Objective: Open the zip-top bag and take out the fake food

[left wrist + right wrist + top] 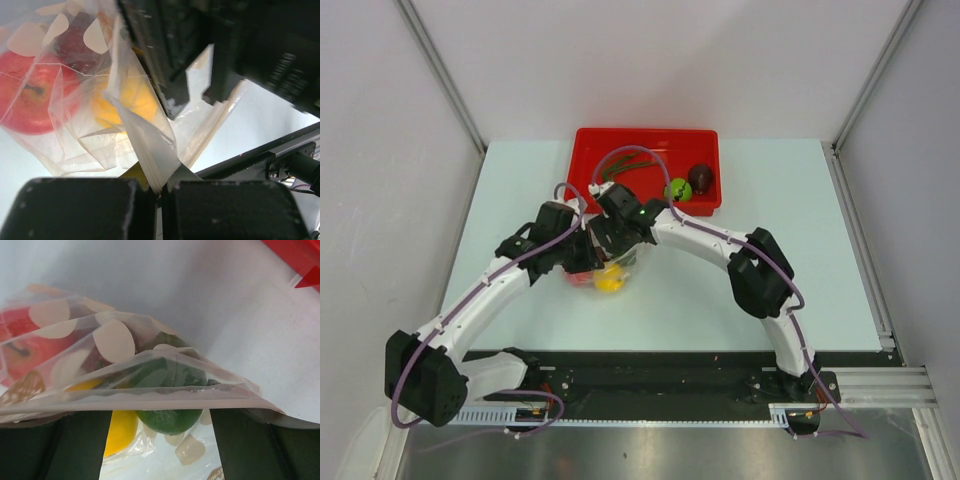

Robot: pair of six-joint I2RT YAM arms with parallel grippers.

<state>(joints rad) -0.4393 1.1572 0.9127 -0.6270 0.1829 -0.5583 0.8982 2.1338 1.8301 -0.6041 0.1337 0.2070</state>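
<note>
Zip-top bag [150,145] at mid-table between the two wrists, just short of the tray. Nearest the left wrist camera, the left gripper [160,195] is clamped tight on a thin fold of the bag's clear wall. The right gripper [160,426] stands with its jaws wide apart and nothing pinched. The whitish zip strip [150,397] runs across in front of both fingertips. Inside the bag lie a red fruit [27,97], a yellow piece [127,100] and a green piece [170,385].

Beyond, on the pale table [750,290], the red tray [588,150] holds a green onion [620,165], a green ball [677,190] and a dark maroon piece [701,178].

Likely hazards:
- The single pinch may slip or tear, since the film is slick and loaded.
- The right fingers may close on both walls together, which would keep the mouth sealed.
- Round pieces may spill and roll off the table if the mouth opens while the bag is tipped.
- The wrists are crowded close and may collide.
</note>
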